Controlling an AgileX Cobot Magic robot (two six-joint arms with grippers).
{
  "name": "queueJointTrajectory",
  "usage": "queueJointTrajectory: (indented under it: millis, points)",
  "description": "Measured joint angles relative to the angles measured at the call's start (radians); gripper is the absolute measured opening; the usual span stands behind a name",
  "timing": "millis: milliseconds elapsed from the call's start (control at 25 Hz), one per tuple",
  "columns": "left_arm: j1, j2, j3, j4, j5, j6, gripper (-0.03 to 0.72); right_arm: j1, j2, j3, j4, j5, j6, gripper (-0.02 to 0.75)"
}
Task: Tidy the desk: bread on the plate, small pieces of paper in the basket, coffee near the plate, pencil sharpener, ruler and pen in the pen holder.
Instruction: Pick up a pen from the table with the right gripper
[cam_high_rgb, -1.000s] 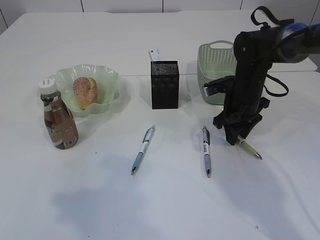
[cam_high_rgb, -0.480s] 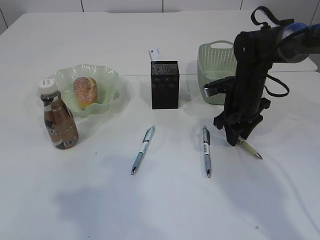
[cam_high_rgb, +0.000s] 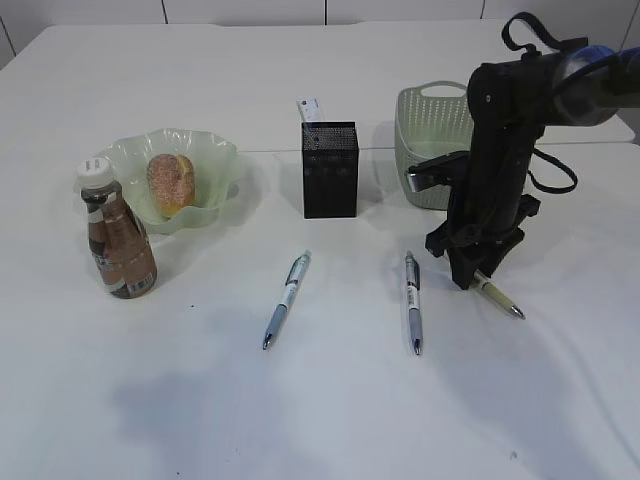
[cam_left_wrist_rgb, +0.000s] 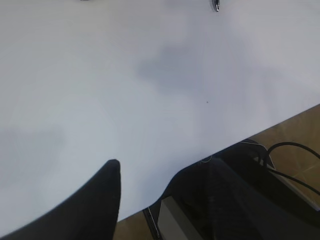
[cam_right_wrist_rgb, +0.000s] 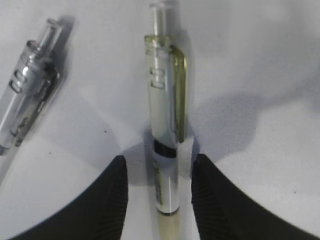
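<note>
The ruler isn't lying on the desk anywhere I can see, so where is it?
In the exterior view, a whitish strip that looks like the ruler sticks up from the pen holder, mid-table between the plate and the basket.

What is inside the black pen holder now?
A white item, likely the ruler, sticks up from the back of the pen holder. The mesh walls hide the rest of the inside.

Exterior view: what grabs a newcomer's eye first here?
The black right arm, reaching down at the right of the desk with the right gripper set around a yellowish pen, fingers open on either side of the barrel. Next, two blue-grey pens lying loose in front of the black pen holder. At the left, the bread sits in the plate with the coffee beside it.
</note>
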Motion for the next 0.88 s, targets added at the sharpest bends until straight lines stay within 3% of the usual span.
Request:
queueJointTrajectory:
  millis: [880]
  points:
    - [0.0, 0.0, 0.0, -0.013, -0.002, 0.0, 0.393, 0.0, 0.0, 0.0, 0.0, -0.046, 0.041, 0.338]
